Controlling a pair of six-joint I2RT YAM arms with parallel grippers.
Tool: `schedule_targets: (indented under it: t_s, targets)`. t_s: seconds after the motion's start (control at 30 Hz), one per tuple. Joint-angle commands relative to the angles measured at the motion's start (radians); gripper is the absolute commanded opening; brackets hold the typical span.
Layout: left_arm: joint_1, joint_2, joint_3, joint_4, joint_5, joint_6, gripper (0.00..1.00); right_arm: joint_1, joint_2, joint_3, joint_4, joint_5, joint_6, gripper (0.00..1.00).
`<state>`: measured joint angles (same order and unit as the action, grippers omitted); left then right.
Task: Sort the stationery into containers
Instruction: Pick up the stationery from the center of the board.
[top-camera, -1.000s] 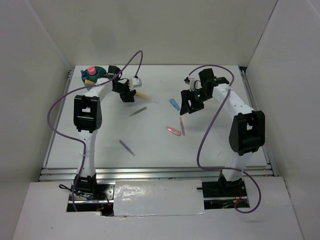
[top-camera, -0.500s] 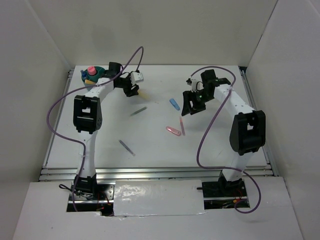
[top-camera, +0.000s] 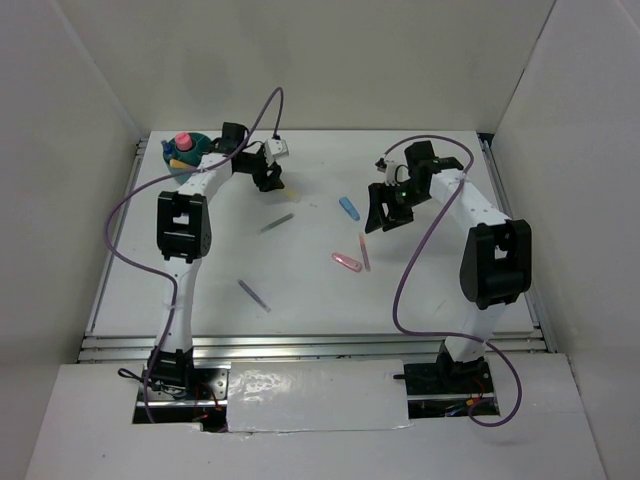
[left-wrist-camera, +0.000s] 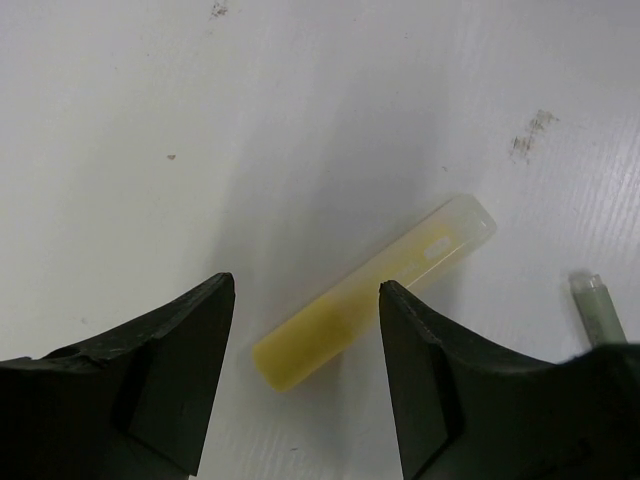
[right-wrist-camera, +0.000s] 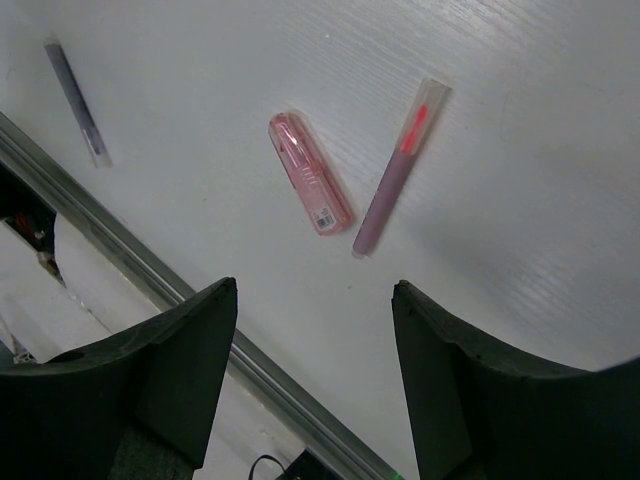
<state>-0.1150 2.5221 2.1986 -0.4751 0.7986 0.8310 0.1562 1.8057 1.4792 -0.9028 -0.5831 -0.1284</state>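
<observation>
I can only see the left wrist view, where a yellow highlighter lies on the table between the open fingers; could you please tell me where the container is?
Observer: In the top view, the small round teal plastic tub sits at the far left corner of the table, to the left of the left gripper.
Operator: Thank you. Is anything in it yet?
Observer: Yes, several things, among them a pink-capped item.
Operator: And what is the right arm doing?
Observer: The right gripper is open and empty; a translucent pink clip and a thin pink pen lie on the table in its wrist view.
</observation>
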Motion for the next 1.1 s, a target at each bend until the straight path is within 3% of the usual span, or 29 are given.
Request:
schedule_targets:
  t_s: [0.0, 0.23, 0.47, 0.67, 0.77, 1.07]
  targets:
    - [-0.003, 0.035, 0.07, -0.014, 0.038, -0.095, 0.72, -0.012, -0.002, 0.0, -0.01, -0.017, -0.011, 0.7]
    - [-0.009, 0.052, 0.112, -0.233, -0.062, -0.014, 0.72, -0.017, -0.006, 0.006, -0.018, -0.018, -0.016, 0.7]
    - [-0.006, 0.012, 0.032, -0.49, -0.113, 0.236, 0.66, -0.012, -0.006, 0.021, -0.016, -0.034, -0.002, 0.7]
    - [-0.008, -0.057, -0.103, -0.365, -0.156, 0.2, 0.62, 0.002, -0.011, 0.021, -0.016, -0.035, 0.004, 0.7]
    - [-0.018, -0.068, -0.12, -0.283, -0.206, 0.146, 0.58, 0.002, -0.016, 0.016, -0.015, -0.034, 0.006, 0.7]
    - [-0.078, -0.086, -0.151, -0.22, -0.349, 0.174, 0.48, 0.0, -0.019, 0.015, -0.021, -0.026, 0.001, 0.69]
